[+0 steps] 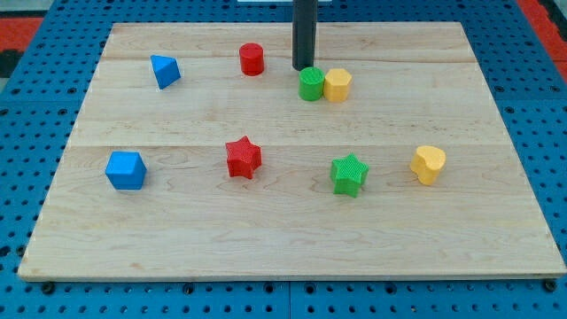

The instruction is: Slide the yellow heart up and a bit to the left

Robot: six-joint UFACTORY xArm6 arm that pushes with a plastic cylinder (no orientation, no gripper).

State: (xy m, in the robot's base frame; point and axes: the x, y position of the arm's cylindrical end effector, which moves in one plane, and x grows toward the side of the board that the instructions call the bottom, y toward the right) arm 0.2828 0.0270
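Observation:
The yellow heart [428, 164] lies on the wooden board [292, 248] at the view's right, a little below the middle. My tip [302, 68] stands near the view's top centre, just above and left of the green cylinder [311, 84]. It is far up and left of the yellow heart and does not touch it. The rod rises straight up out of the view.
A yellow hexagonal block [337, 85] touches the green cylinder's right side. A red cylinder [252, 58] and a blue triangular block [165, 71] sit at the top left. A blue cube [125, 170], a red star [243, 158] and a green star [349, 174] lie across the lower row.

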